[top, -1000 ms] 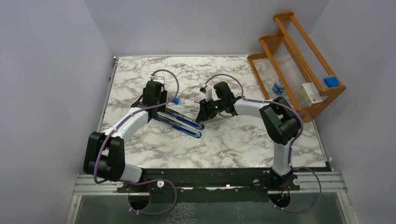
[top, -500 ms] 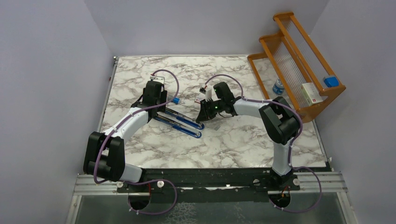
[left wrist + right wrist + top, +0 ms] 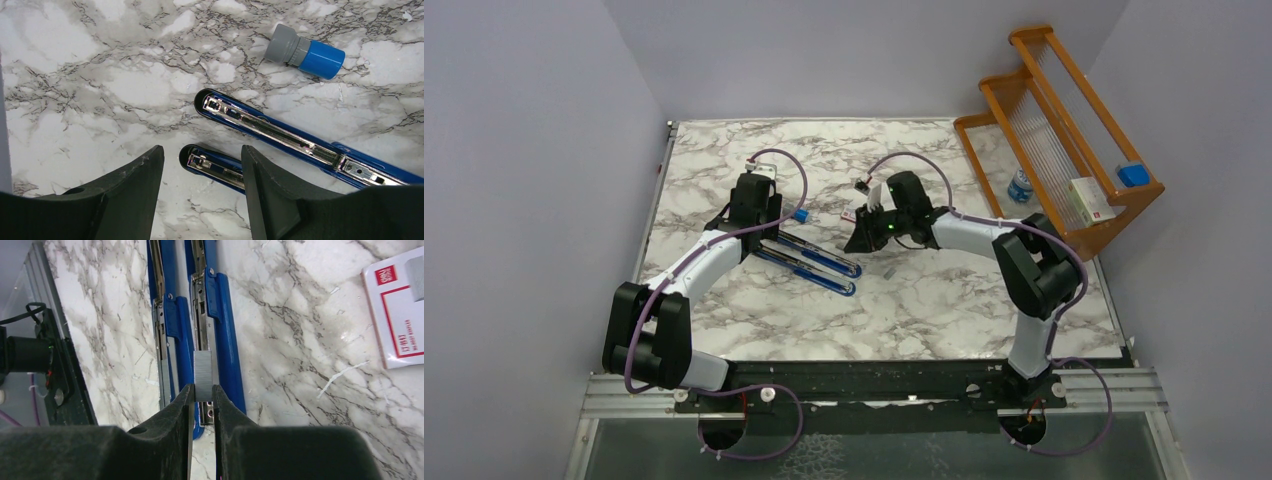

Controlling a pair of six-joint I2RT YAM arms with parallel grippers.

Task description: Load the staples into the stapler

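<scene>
Table (image 3: 944, 300): white marble, grey-brown veining
Stapler (image 3: 300, 142): bright blue shell, chrome channel inside
Staples (image 3: 203, 375): silvery grey, finely ribbed
Box (image 3: 400, 310): white, red outline and red logo patch (the small print is unreadable)
Cylinder (image 3: 305, 51): grey body, blue cap
Rack (image 3: 1092, 243): orange-brown wood

Right wrist view: staple box (image 3: 397, 310) cut off by right edge; stapler (image 3: 225, 330) runs off the top, its near end hidden behind the right end effector (image 3: 203, 390). Top view: staple strip (image 3: 203, 372) too small to discern.

Left gripper (image 3: 201, 152) agape, right gripper (image 3: 203, 391) clamped
</scene>
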